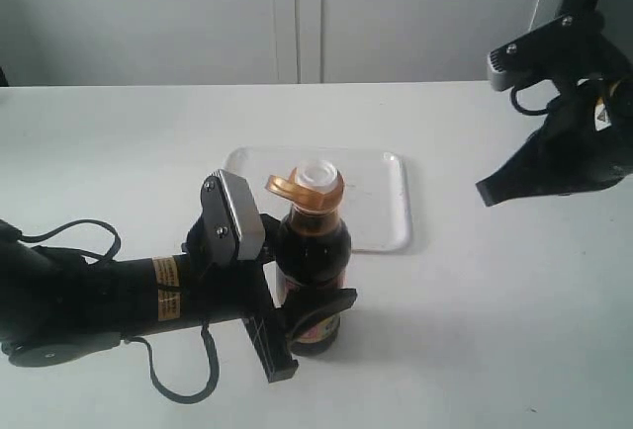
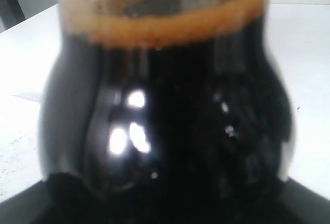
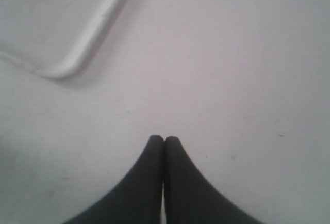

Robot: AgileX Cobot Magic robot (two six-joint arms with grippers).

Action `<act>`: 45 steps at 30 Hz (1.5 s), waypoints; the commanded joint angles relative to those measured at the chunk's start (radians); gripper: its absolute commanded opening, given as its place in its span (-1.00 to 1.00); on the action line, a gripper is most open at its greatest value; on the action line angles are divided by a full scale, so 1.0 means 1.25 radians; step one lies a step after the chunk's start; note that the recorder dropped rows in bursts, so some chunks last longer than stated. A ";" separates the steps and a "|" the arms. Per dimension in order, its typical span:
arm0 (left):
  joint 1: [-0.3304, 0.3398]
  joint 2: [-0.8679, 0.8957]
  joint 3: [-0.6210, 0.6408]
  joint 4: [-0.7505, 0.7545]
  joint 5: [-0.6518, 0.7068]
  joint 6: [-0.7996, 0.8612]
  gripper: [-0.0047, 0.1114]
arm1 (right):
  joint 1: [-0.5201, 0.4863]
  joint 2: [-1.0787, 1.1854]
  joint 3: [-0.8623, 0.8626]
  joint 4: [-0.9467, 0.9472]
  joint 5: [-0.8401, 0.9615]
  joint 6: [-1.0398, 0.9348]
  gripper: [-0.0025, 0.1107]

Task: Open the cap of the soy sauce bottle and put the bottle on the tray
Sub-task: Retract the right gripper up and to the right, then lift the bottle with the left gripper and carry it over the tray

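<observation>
Nearest the exterior camera, my left arm (image 1: 89,300) lies low across the table (image 1: 514,330), reaching in from the left. My left gripper (image 1: 309,325) clamps the bottle (image 1: 315,251) around its lower body, at the label; one finger (image 1: 321,308) wraps across the front of the label, and the other goes behind the bottle, mostly hidden by it. The bottle stands upright on the table, just in front of the tray (image 1: 391,202) and not on it. The cap (image 1: 305,186) is flipped open: its golden lid hangs to the left of the neck, and the white spout shows at the top. The tray lies flat behind the bottle, near the middle of the table. My right gripper (image 1: 485,192) hangs above the table at the right, well apart from bottle and tray, with its fingers pressed together into one point.

Left wrist view: the bottle (image 2: 165,131) fills nearly the whole picture, dark and glossy, with a band of brownish foam at the liquid's surface near the shoulders. Black finger parts show at the two lower corners, on either side of the bottle's body. White table (image 2: 20,79) shows beyond both sides.

Right wrist view: my right gripper (image 3: 164,140) is closed, its two black fingers (image 3: 149,182) touching along their length, with nothing between them. It points at bare table (image 3: 232,79). One rounded corner of the tray (image 3: 77,61) lies ahead, apart from the fingertips.
</observation>
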 commanded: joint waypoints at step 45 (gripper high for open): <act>0.002 -0.087 -0.245 -0.259 0.155 0.012 -0.92 | -0.135 0.204 0.046 0.313 -0.271 -0.321 -0.96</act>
